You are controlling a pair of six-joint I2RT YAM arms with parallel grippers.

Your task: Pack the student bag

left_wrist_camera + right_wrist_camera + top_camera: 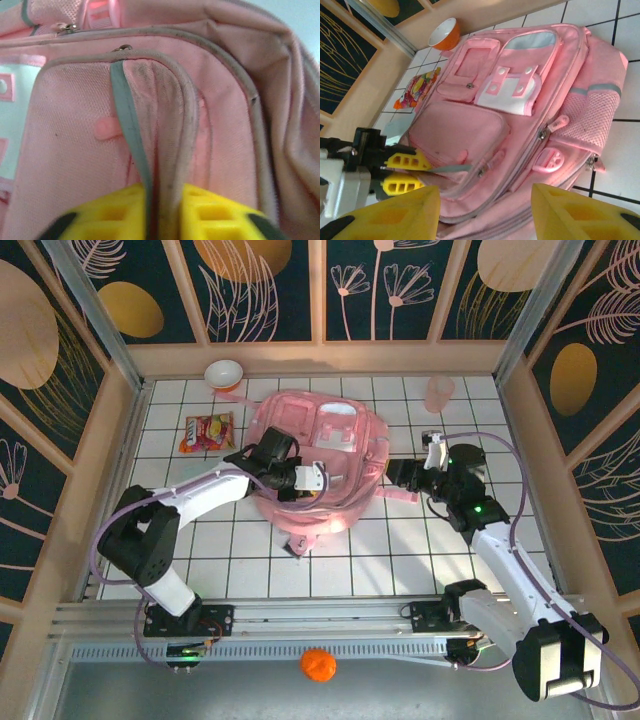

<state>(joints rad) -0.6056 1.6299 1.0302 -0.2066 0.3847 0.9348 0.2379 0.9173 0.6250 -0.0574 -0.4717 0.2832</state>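
1. The student bag (335,435) lies flat in the middle of the table (520,540), front pockets up, a little nearer the far edge than the near one.
2. It looks soft and limp. It would likely sag and fold when lifted rather than keep its shape, and it seems light, with no bulge of contents.
3. The firmest places to take hold appear to be the piped pocket edges, the zip pulls, and the straps. Bare cloth would probably bunch or slip.
4. The left tool (163,200) is closed tight on a fold at the edge of the lower front pocket, with a grey-green trim strip caught between its fingers.
5. The right tool (484,200) is about half open and holds nothing. It sits just beside the bag's right side, facing it.
6. The pocket zips in view look closed. Whether the pinched pocket gapes cannot be told, and no inside is visible.
7. A bowl (224,373) near the far-left corner looks empty.
8. A cup (438,393) stands near the far-right corner; its contents cannot be told.
9. A snack packet (207,432) lies just left of the bag.
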